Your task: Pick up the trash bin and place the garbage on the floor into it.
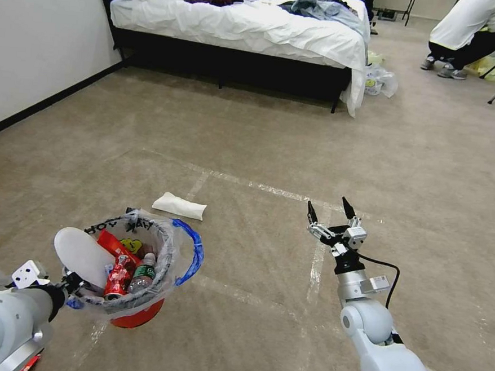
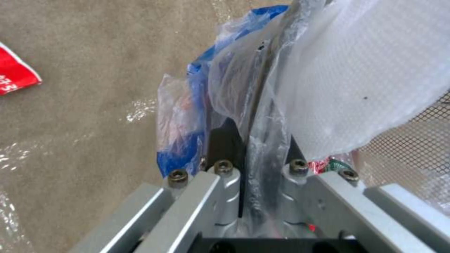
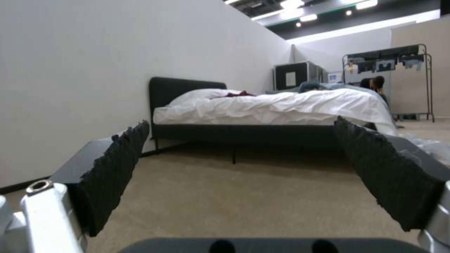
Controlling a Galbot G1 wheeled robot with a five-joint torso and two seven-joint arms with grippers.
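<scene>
Low at your left, the left gripper (image 1: 71, 284) clamps the trash bin (image 1: 136, 316) rim above open floor (image 1: 272, 153), right gripper (image 1: 330, 211) spread empty, white slipper (image 1: 179, 205) just ahead.

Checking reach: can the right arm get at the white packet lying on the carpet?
Probably yes: the right pincer is open and empty, with bare floor between it and the white packet.

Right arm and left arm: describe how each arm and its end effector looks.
The right arm is smooth pale grey-white with a rounded joint, a silver wrist, and a black cable looping beside it. The right end effector has a silver metal frame and two black pointed fingers with serrated pads. The left arm has the same pale shell; the left end effector shows silver brackets with hex bolts.
</scene>
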